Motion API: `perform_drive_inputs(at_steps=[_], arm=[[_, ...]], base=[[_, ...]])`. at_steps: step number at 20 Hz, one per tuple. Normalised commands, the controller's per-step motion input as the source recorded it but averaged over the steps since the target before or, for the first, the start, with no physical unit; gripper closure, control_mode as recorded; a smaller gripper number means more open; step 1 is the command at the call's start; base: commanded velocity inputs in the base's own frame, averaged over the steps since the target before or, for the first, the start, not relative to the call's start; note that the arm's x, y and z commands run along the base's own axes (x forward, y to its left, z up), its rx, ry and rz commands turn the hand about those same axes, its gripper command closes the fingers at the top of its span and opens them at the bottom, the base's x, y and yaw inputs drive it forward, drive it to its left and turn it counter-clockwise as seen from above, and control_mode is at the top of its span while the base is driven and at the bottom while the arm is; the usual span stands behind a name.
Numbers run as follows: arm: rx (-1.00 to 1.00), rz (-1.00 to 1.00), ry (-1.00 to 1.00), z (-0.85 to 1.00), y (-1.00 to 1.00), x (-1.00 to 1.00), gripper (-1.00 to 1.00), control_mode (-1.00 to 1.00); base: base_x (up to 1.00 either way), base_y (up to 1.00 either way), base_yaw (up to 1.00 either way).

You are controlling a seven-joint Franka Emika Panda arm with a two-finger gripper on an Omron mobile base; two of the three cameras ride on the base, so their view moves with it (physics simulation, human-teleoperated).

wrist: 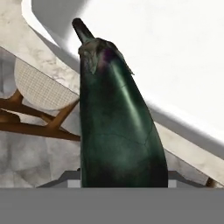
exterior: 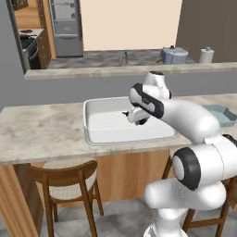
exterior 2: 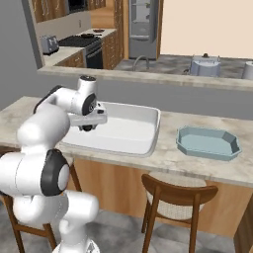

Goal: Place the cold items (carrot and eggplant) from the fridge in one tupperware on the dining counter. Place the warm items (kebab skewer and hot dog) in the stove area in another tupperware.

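While the white arm bends forward from its base over the near edge of the marble-patterned bench (exterior: 41, 134), its wrist turns downward and the hand (exterior 2: 88, 126) hangs over the near rim of the large white rectangular tub (exterior 2: 141, 129) that sits on the bench. In the hand view a long, glossy dark purple eggplant (wrist: 118, 127) with a green cap and stem fills the middle, rising from between the hand's fingers, stem pointing away from the hand; the hand is clamped on the eggplant's thick end, though the fingertips themselves are hidden behind it. Beneath the eggplant lie the white tub's near rim, a strip of the bench edge, and past that edge the floor and a chair seat.

One eggplant is visible. There are two containers on the bench: the white tub near the middle, and one shallow pale blue octagonal tupperware tray (exterior 2: 208, 143) towards the right end, well apart from the hand. Two wooden chairs with woven cane seats (exterior: 69, 178) stand under the near edge of the bench in the left base view, one left of the arm and one partly behind the robot's body.
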Motion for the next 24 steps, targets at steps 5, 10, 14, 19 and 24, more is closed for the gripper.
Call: perform_drive_inputs(at_steps=[5, 10, 14, 19, 24], arm=[[0.00, 0.33, 0.35, -0.32, 0.00, 0.79, 1.00, -1.00], [-0.02, 0.27, 0.07, -0.19, 0.00, 0.65, 1.00, -1.00], [-0.09, 0.19, -0.03, -0.31, 0.01, 0.49, 1.00, -1.00], [-0.04, 0.10, -0.15, -0.31, 0.04, 0.50, 1.00, -1.00], [-0.05, 0.04, -0.12, -0.41, 0.13, 0.57, 1.00, -1.00]], base=[[0.00, 0.00, 0.00], [0.00, 0.00, 0.00], [0.00, 0.00, 0.00], [0.00, 0.00, 0.00], [0.00, 0.00, 0.00]])
